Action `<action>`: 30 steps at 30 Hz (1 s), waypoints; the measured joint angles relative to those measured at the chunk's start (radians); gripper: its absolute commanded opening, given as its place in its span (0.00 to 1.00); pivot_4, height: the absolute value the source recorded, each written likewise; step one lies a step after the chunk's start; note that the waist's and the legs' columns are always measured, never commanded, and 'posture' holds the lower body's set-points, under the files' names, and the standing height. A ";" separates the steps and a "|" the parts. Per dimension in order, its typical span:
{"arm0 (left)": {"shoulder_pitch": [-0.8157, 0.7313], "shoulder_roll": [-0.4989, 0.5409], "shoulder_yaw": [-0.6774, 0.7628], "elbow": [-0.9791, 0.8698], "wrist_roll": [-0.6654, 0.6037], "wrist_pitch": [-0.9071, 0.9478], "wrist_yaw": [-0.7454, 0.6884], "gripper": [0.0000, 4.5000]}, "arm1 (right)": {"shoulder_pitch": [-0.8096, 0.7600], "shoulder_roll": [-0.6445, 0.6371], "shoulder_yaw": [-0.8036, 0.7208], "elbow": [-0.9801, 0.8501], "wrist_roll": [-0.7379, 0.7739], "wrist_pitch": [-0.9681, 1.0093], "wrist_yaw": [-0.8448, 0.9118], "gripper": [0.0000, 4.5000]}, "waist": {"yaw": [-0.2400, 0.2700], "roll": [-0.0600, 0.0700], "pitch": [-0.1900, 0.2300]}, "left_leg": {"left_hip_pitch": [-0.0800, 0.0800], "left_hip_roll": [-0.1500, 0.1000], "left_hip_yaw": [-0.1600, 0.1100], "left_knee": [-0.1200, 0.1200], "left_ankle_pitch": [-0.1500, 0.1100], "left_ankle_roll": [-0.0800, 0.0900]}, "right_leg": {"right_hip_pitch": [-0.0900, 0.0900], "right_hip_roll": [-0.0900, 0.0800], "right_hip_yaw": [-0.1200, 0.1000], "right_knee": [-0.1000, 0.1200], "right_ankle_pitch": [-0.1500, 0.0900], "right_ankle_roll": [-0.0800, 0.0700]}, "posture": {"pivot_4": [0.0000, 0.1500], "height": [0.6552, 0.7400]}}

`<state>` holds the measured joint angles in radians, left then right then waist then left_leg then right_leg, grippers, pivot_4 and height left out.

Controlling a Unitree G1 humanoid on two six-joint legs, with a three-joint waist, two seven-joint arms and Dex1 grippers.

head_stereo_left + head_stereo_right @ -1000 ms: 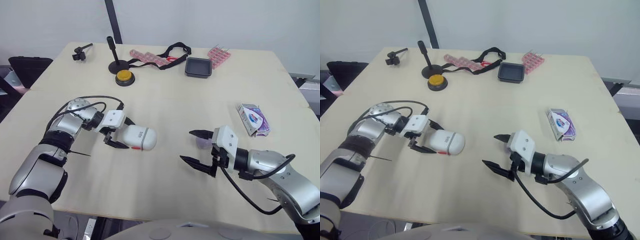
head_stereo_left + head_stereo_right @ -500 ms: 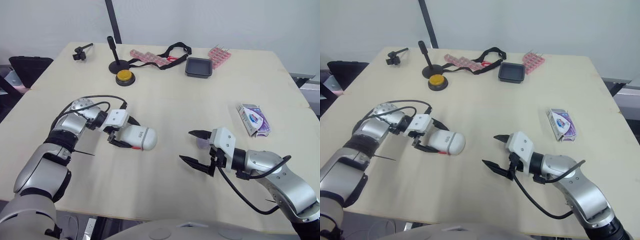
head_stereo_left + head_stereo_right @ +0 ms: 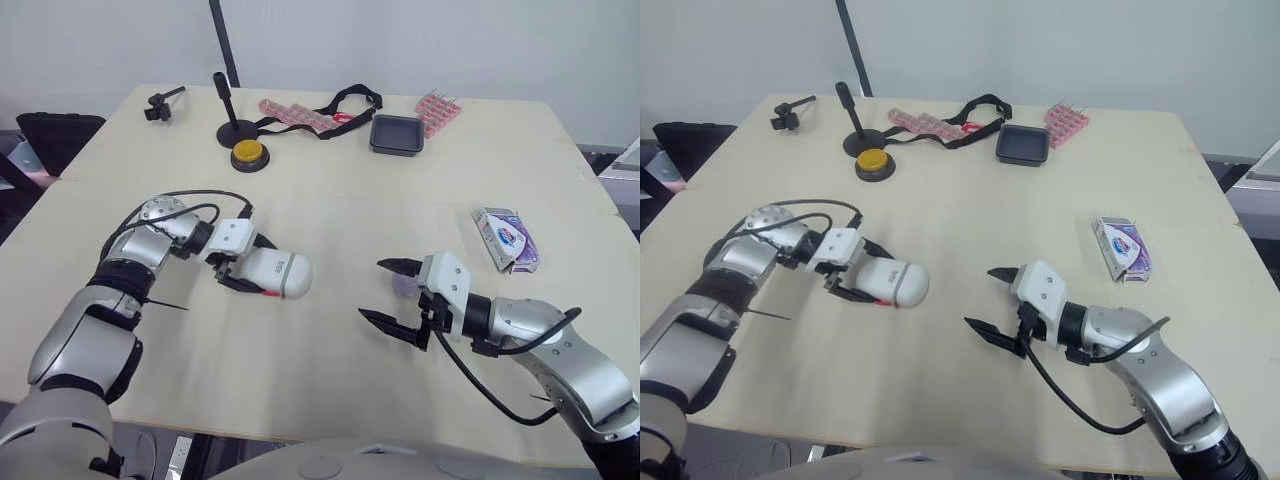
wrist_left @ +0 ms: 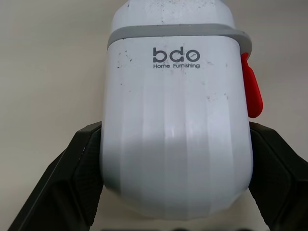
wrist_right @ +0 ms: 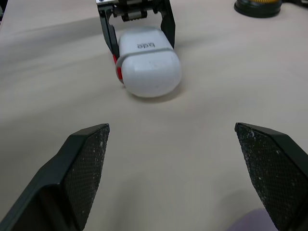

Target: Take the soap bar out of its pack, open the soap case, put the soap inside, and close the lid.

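Pale table [image 3: 330, 200] against white wall; clutter along far edge: black tray [image 3: 396, 134], yellow button [image 3: 248, 155], black strap [image 3: 340, 100].

Head views: noted white case [image 3: 275, 272] lying on its side, centre-left on table, gripped at its near end by left gripper [image 3: 252, 265], fingers clenched on both flanks; right gripper [image 3: 377, 291] low over table, well apart from case, jaws spread wide and holding nothing; pale purple block, judged to be the soap [image 3: 403, 287], on table just behind right gripper's fingers; pack [image 3: 505, 238] farther toward the right edge, flap apparently torn open, resting flat.

Left wrist view: case seen from its broad, lettered face, resting on table, pressed between both black fingers [image 4: 72, 178]; grey band [image 4: 173, 36] around the seam, no gap visible, so lid judged shut; red latch [image 4: 251, 89] on one side, seemingly not undone.

Right wrist view: both fingers [image 5: 84, 159] far apart, bare table between them; case straight ahead with left gripper clamped on its far end, red latch just visible on its side; purple corner of soap [image 5: 245, 224] at frame edge beside one finger, not touched as far as can be told.

Progress, as judged: soap out of pack, done; case steadied but not yet opened; left to do: undo latch and lift lid, most likely with the free right gripper, then pick up soap, place inside, close lid. Roughly a quarter through.
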<state>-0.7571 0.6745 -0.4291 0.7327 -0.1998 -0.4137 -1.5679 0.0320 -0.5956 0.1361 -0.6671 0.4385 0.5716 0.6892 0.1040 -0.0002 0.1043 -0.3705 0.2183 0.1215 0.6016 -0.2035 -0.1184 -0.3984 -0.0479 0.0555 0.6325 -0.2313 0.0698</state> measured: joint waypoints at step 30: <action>0.459 0.062 0.180 -0.780 -0.104 0.403 0.214 0.77 | -0.338 0.081 0.023 0.459 1.497 0.586 -0.867 1.00 | 0.004 0.001 0.001 | -0.003 0.000 0.000 -0.010 0.003 -0.008 | 0.000 0.001 -0.002 -0.004 0.000 0.000 | 1.00 0.99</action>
<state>-0.2980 0.7370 -0.2492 -0.0469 -0.3037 -0.0111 -1.3539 -0.3060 -0.5150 0.1587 -0.2079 1.9358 1.1574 -0.1779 0.1076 0.0009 0.1055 -0.3739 0.2185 0.1215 0.5916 -0.2005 -0.1262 -0.3986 -0.0466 0.0531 0.6281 -0.2313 0.0697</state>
